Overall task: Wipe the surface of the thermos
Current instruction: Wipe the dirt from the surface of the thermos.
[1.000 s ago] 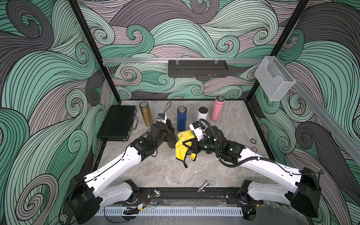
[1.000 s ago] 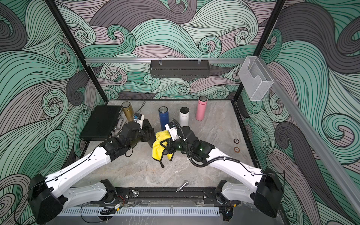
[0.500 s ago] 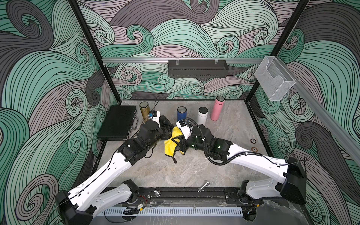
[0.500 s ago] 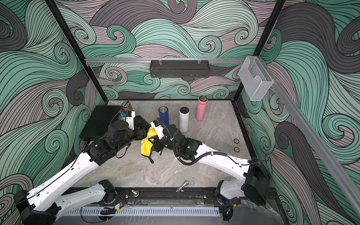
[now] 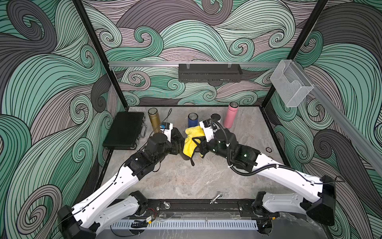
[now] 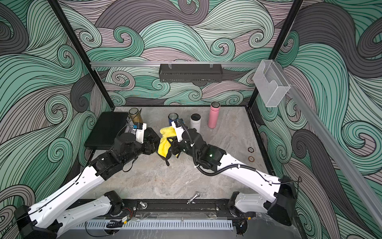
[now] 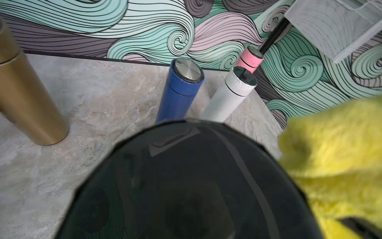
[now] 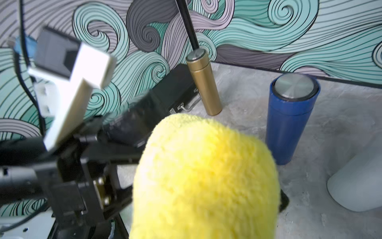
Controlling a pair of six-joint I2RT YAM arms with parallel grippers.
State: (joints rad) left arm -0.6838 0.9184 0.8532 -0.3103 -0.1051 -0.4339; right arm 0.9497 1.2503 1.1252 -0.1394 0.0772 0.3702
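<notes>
Though the cloth [image 8: 206,175] is fluffy, the round black thermos [image 7: 186,186] is glossy.

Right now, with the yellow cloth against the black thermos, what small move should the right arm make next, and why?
Probably slide the yellow cloth a little along the black thermos. The right gripper is shut on the cloth, which lies against the thermos that the left gripper clamps; much dark surface shows uncovered in the left wrist view.
</notes>
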